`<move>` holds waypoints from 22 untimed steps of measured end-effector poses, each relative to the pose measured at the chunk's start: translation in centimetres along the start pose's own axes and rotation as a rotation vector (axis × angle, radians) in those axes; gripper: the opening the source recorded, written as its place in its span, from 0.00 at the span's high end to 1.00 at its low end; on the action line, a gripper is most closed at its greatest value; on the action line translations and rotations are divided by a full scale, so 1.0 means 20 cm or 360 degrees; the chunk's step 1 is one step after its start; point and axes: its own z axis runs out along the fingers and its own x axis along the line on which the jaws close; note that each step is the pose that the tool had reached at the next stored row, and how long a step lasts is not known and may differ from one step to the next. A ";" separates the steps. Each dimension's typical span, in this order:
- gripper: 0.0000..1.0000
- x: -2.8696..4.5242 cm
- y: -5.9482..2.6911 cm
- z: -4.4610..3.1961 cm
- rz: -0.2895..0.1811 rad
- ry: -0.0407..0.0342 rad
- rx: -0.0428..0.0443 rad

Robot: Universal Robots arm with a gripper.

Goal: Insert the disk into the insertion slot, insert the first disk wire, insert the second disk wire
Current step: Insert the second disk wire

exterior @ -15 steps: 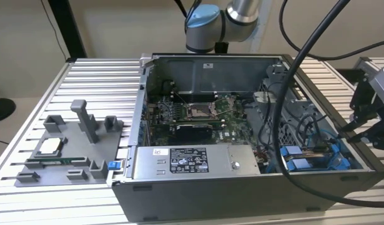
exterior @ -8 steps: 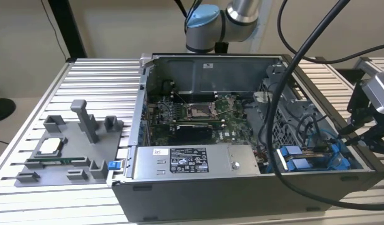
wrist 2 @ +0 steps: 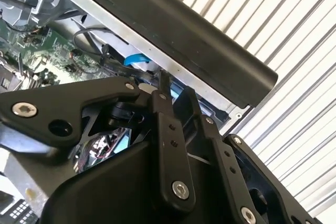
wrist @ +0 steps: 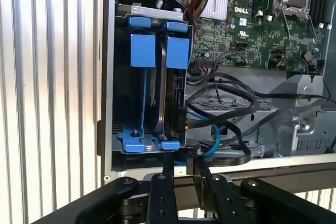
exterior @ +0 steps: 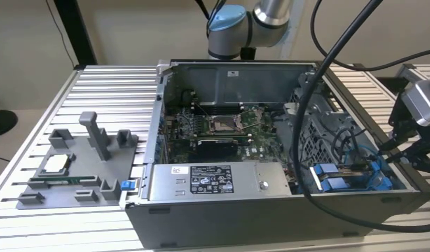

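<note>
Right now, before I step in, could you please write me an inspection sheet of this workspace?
Surface: slatted metal table carrying an open computer case.
Job's things: the disk stands edge-on in the blue-railed slot.
Clutter: a grey tray of small parts on the exterior view's left of the case; a power-supply box inside the case.
Tool: the tool is at the case wall, close to the slot's end.
Cables: black cables and a blue cable loop beside the disk; whether they are plugged in cannot be told.
Surroundings: beige wall, black post.
</note>
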 end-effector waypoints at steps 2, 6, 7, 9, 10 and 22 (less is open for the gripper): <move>0.00 -0.002 0.003 0.001 0.0003 0.0000 0.0002; 0.00 -0.010 0.008 0.003 0.0009 0.0001 0.0005; 0.00 -0.010 0.009 0.003 0.0010 0.0001 0.0006; 0.00 -0.011 0.011 0.005 0.0012 0.0001 0.0009; 0.00 -0.013 0.012 0.005 0.0014 0.0001 0.0011; 1.00 -0.025 0.029 0.018 0.0032 -0.0003 0.0052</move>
